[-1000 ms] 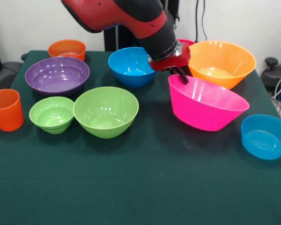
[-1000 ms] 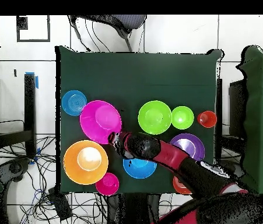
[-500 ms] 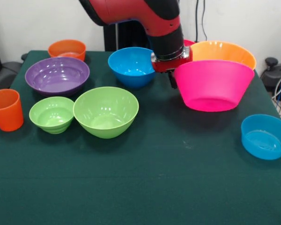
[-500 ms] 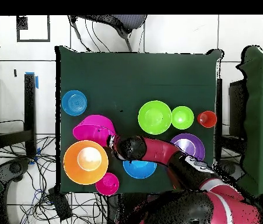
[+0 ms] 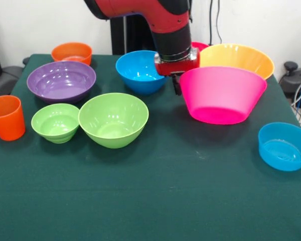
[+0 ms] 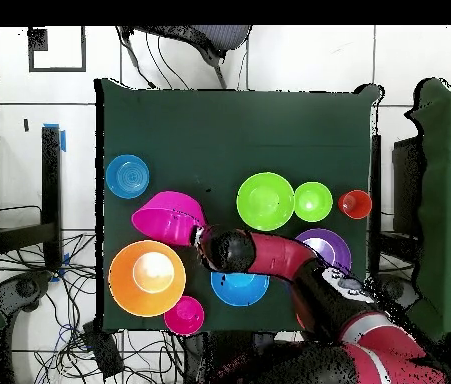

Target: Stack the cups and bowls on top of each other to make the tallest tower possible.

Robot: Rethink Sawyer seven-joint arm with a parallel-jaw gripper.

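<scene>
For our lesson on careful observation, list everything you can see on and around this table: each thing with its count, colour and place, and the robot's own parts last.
large pink bowl: one, pink, lifted and tilted, held by its rim, in front of the large orange bowl
large orange bowl: one, orange, far right of the front view
medium blue bowl: one, blue, far centre
small blue bowl: one, blue, right edge
purple bowl: one, purple, left
small orange bowl: one, orange, far left corner
medium green bowl: one, green, centre left
small green bowl: one, green, beside the medium green bowl
small red bowl: one, near the robot's base
orange cup: one, orange, left edge
table: one, dark green cloth
end effector: one, red and black, on the pink bowl's rim
</scene>
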